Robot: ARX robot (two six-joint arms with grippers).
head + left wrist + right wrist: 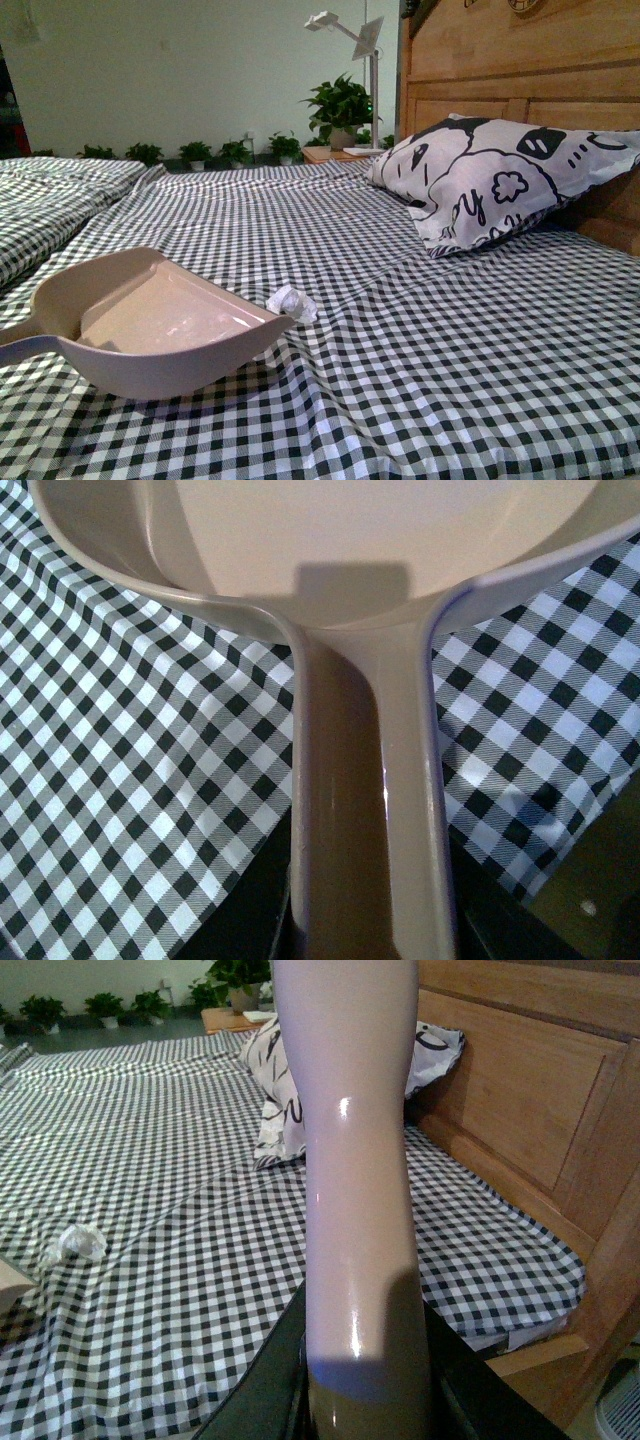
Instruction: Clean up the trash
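front and wrist views, bed scene. the trash (291,303) is a small crumpled wad of white paper, irregular in outline, with grey shaded creases and one ragged edge. you see it lying on the black-and-white checked sheet (420,370), near the middle of the bed. it sits at the right-hand corner of the open lip of the beige dustpan (165,325); whether it touches the lip you cannot tell. in the right wrist view the same wad (75,1242) lies alone on the sheet, well apart from the cartoon-print pillow (500,180), which leans against the wooden headboard (520,60).

your left gripper (370,935) shows only as dark parts on either side of the dustpan's handle at the frame's edge, closed on that handle. the pan's inside is bare and its body is held just above the sheet.

your right gripper (365,1405) is likewise closed, its dark sides flanking the base of a smooth beige handle (355,1160). this handle rises out of frame, so its head is hidden.

potted plants (340,105) stand beyond the bed.
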